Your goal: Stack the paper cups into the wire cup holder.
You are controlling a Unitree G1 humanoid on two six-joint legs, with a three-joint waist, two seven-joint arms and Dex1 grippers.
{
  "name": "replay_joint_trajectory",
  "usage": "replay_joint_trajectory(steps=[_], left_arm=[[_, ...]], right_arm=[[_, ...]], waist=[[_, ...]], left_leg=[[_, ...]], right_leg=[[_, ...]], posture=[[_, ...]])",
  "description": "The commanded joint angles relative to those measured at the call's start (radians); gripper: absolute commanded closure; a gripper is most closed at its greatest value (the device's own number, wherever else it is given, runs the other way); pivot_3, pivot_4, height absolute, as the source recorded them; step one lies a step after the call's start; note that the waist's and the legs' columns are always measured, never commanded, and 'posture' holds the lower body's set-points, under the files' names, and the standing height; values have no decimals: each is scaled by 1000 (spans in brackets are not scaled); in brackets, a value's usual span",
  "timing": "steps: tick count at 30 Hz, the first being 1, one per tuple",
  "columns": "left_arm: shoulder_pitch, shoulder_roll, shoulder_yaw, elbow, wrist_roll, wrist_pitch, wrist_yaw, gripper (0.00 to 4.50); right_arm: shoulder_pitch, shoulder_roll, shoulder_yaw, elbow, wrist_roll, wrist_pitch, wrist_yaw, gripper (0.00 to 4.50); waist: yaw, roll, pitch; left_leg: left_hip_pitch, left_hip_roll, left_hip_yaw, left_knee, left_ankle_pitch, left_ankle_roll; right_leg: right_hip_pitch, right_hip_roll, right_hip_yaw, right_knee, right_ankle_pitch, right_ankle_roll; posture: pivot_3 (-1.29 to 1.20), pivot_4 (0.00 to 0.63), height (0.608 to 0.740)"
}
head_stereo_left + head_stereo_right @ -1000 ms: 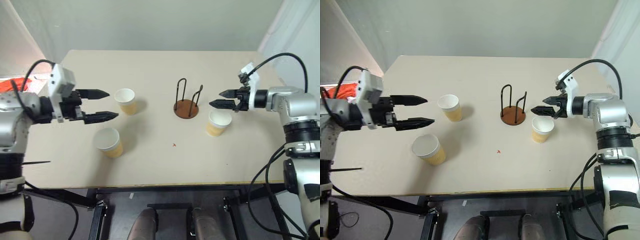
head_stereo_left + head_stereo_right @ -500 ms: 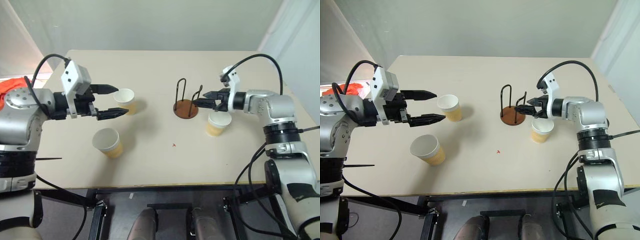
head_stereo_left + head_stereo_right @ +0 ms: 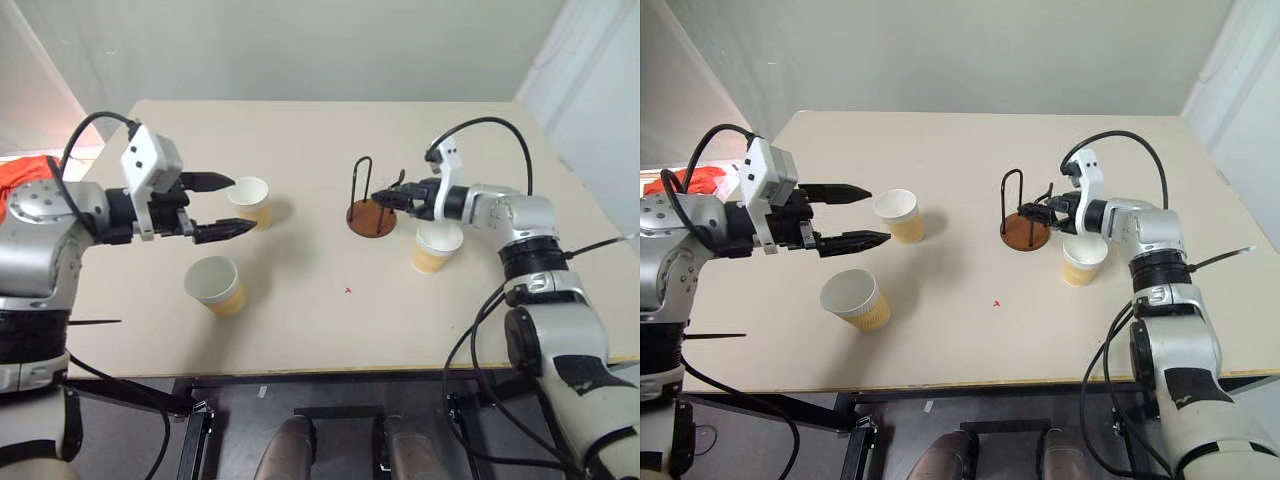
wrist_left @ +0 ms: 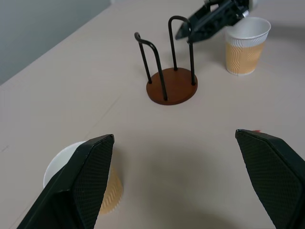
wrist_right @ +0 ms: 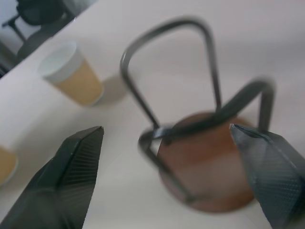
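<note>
Three paper cups stand on the table: one at the left rear [image 3: 250, 201], one at the left front [image 3: 217, 285], one right of the holder [image 3: 436, 247]. The wire cup holder [image 3: 371, 216] stands empty in the middle, a brown disc with two black loops. My left gripper [image 3: 243, 204] hovers open at the left rear cup [image 4: 113, 191], which sits beside one finger [image 4: 78, 183]. My right gripper [image 3: 385, 198] is open behind the right cup, its tips at the holder's right loop. In the right wrist view the holder [image 5: 209, 171] lies between the two fingers [image 5: 71, 176].
The tan table [image 3: 330, 320] ends close in front and to both sides. A red-orange object [image 3: 25, 172] lies off its left edge. Cables loop over both forearms. Bare tabletop lies in front of the holder, around a small red mark [image 3: 348, 290].
My right gripper has moved left, from beside the right cup to the holder's right loop. The left gripper has edged slightly toward the left rear cup. Cups and holder have not moved.
</note>
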State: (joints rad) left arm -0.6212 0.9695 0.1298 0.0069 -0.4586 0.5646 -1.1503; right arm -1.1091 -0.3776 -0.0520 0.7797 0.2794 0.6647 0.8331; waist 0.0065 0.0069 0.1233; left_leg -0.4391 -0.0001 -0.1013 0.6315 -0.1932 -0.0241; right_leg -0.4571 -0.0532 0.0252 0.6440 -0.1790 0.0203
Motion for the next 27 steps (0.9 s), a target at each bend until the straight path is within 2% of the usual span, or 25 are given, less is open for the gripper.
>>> replay_joint_trajectory(steps=[1, 10, 20, 23, 27], left_arm=[[-2, 24, 41, -30, -9, -3, 8, 0], [-9, 21, 32, -24, -2, -9, 3, 0], [-57, 51, 29, -16, -29, -7, -82, 0], [-64, 76, 38, -35, -77, 17, -146, 0], [-5, 133, 42, -89, -133, 42, -247, 0]], right_arm=[[-26, 2, -15, -3, 6, -24, 9, 1293], [-26, -4, -18, -5, 0, -33, 4, 4486], [9, -16, -46, -201, 71, 98, 24, 4487], [72, -30, -46, -395, 140, 202, 47, 4487], [246, -85, -20, -721, 251, 321, 96, 4487]], waist=[[0, 0, 0], [0, 0, 0], [0, 0, 0], [0, 0, 0], [2, -1, 0]], left_leg=[[0, 0, 0, 0, 0, 0], [0, 0, 0, 0, 0, 0], [-1, 0, 0, 0, -1, -1], [-1, 0, 0, 0, -1, -1], [-3, 0, -1, 0, -2, -1]], right_leg=[[0, 0, 0, 0, 0, 0], [0, 0, 0, 0, 0, 0], [0, 0, 0, 0, 0, 0], [0, 0, -1, -1, 0, 0], [0, 1, -2, -2, -1, 0]], posture=[[0, 150, 740], [0, 150, 740], [0, 150, 740], [0, 150, 740], [0, 150, 740]])
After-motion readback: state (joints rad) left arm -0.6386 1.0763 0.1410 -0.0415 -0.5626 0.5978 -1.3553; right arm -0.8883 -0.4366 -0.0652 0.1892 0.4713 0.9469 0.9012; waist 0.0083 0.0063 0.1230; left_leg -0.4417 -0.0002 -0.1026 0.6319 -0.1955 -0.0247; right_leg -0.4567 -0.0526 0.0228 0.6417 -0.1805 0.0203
